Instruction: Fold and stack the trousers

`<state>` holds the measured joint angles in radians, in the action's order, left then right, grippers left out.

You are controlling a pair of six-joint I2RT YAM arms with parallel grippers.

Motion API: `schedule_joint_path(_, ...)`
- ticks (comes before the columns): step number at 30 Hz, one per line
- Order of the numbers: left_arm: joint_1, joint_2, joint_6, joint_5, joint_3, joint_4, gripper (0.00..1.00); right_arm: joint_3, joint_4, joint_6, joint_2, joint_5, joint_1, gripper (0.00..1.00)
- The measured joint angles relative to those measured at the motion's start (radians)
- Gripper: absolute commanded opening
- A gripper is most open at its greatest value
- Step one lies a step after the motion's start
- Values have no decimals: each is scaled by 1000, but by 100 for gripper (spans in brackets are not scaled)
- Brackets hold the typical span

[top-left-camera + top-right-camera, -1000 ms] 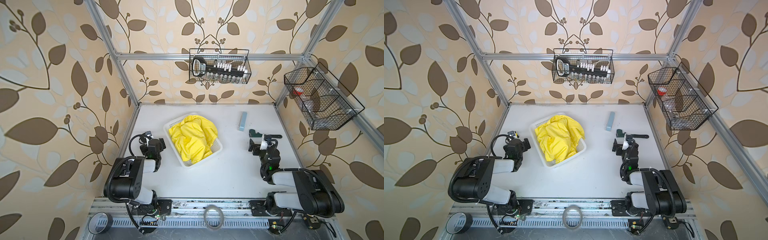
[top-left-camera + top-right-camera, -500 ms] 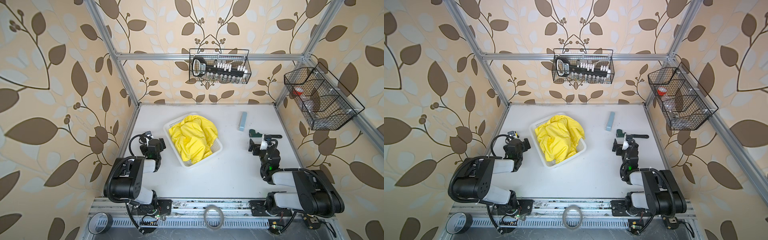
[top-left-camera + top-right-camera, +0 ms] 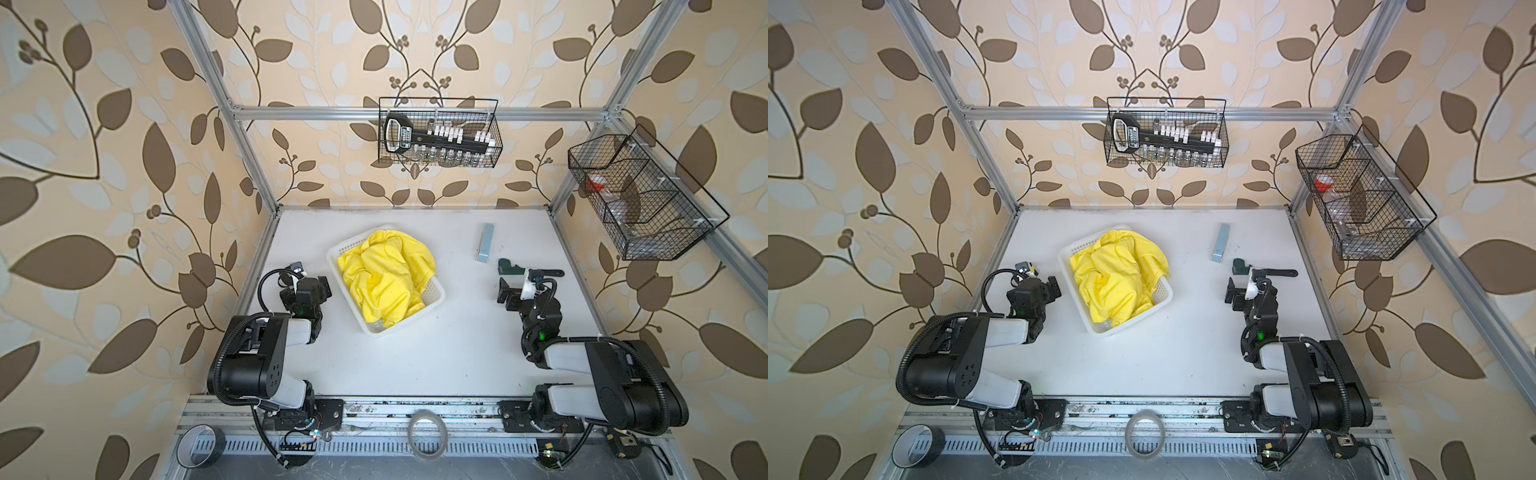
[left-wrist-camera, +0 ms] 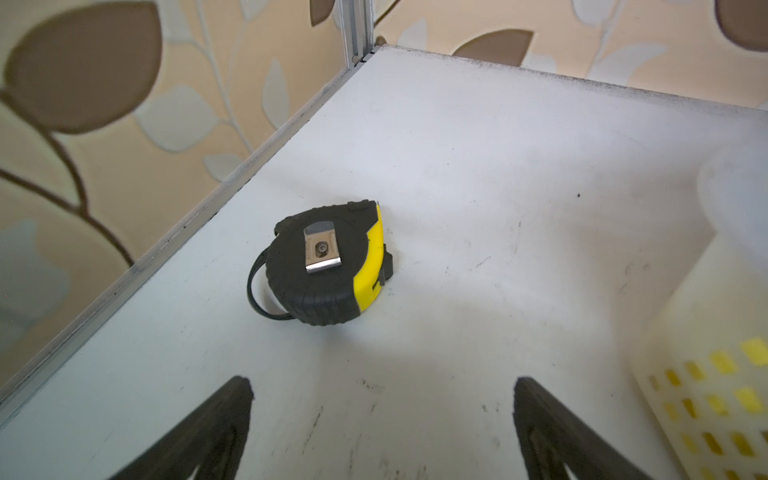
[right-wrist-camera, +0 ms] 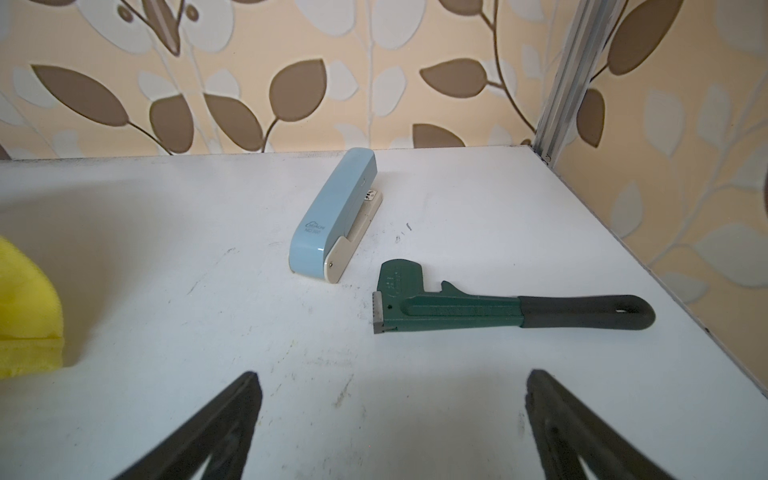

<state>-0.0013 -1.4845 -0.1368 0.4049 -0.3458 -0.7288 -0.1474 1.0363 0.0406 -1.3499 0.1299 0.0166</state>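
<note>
The bright yellow trousers (image 3: 386,278) (image 3: 1117,278) lie crumpled in a white slotted basket (image 3: 376,332) (image 3: 1104,330) at the middle of the table, spilling over its far rim. My left gripper (image 3: 305,286) (image 4: 382,382) rests low on the table to the left of the basket (image 4: 706,395), open and empty. To the right of the basket sits my right gripper (image 3: 525,286) (image 5: 393,374), also open and empty. A yellow edge of the trousers (image 5: 25,311) shows in the right wrist view.
A black and yellow tape measure (image 4: 328,270) lies just beyond the left gripper, near the left wall. A light blue stapler (image 5: 336,216) (image 3: 485,243) and a green wrench (image 5: 478,307) (image 3: 509,266) lie beyond the right gripper. Wire baskets (image 3: 438,133) hang on the walls.
</note>
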Motion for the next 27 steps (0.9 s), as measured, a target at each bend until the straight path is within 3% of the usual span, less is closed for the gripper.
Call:
schedule_joint_path(5,0,0,0,0,-1,0,99,-2,-25,0,23,0,0,100)
schedule_joint_path(11,-5,36,5,5,-5,51,99,-46,-190,-8,255,8,17,100)
schedule_joint_path(19,-7,287,-109,48,-280,479,99,-209,-423,9,482,-61,60,100)
schedule_joint_path(23,-24,288,-200,34,-483,740,99,-313,-562,15,503,-130,105,100)
schedule_joint_path(27,-40,269,-278,-69,-657,996,99,-441,-734,23,481,-210,166,100)
